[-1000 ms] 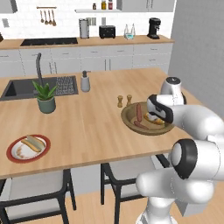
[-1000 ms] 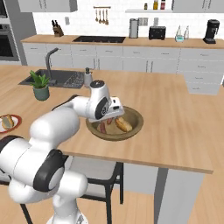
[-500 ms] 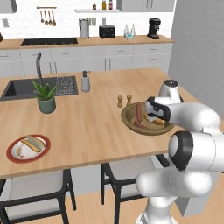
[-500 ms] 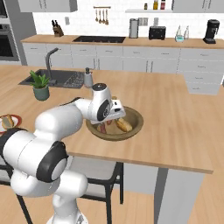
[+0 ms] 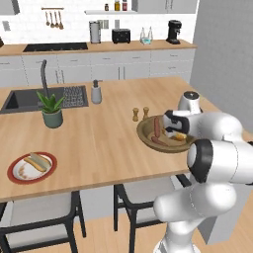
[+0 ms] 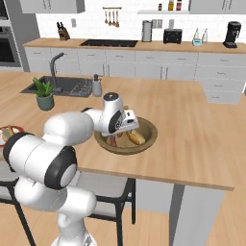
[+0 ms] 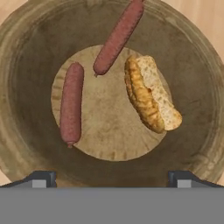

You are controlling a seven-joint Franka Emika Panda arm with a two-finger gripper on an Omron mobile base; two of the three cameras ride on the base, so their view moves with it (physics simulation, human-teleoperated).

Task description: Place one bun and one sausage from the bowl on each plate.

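Gripper: the gripper (image 7: 112, 177) is hovering over the bowl (image 7: 26, 52), its fingers spread wide and pinching nothing.
Bowl: the wooden bowl (image 5: 148, 140) is sitting near the right end of the island counter (image 5: 99, 143), just beside two small shakers (image 5: 139, 114).
Contents: two sausages (image 7: 71, 103) (image 7: 118, 36) and one bun (image 7: 148, 93) are lying inside, the bun beside them, apart from the left sausage.
Plate: a red-rimmed plate (image 5: 15, 177) is resting well apart at the counter's left end, carrying a bun with no sausage (image 5: 38, 162).
Elsewhere: a potted plant (image 5: 51, 109) is standing by the sink (image 5: 24, 99).
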